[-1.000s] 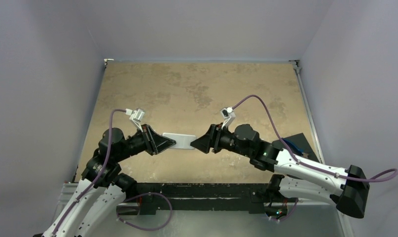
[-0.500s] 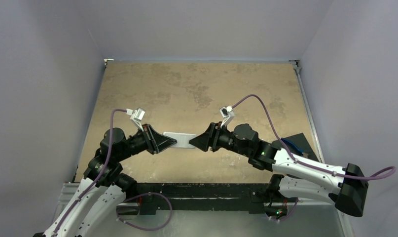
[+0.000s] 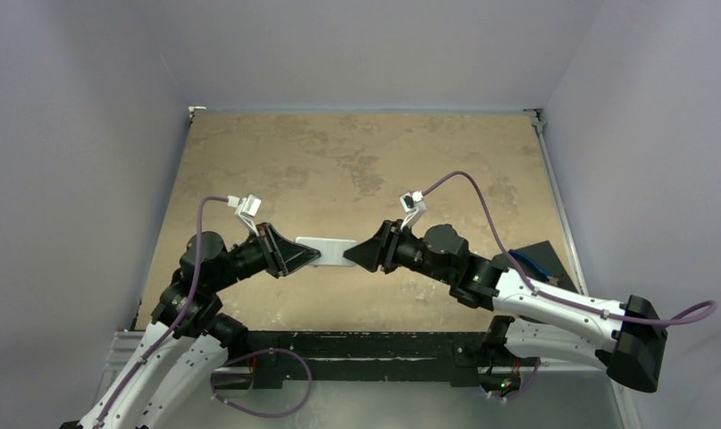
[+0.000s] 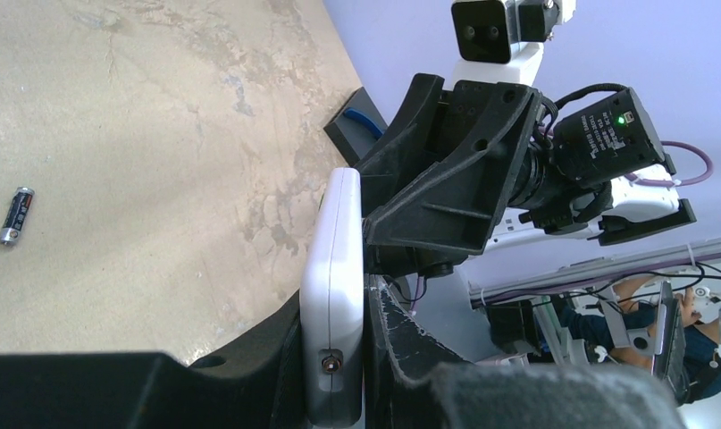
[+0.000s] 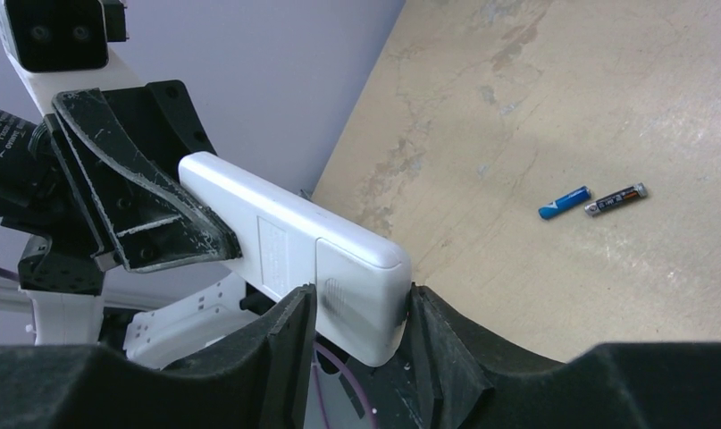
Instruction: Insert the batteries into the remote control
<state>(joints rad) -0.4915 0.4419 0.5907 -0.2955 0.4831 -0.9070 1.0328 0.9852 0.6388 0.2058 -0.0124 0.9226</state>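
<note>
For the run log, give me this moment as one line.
left claw: gripping remote control | right claw: on other end | batteries: both loose on table

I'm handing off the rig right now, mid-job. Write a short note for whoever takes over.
Left hand: shut on one end of the remote control, holding it in the air above the table.
Right hand: around the other end, at the back cover; cannot tell if the grip is firm.
Blue battery and dark battery: lying close together on the table.
Done: remote picked up.
Left: open the cover, which looks closed, and load both batteries.
</note>
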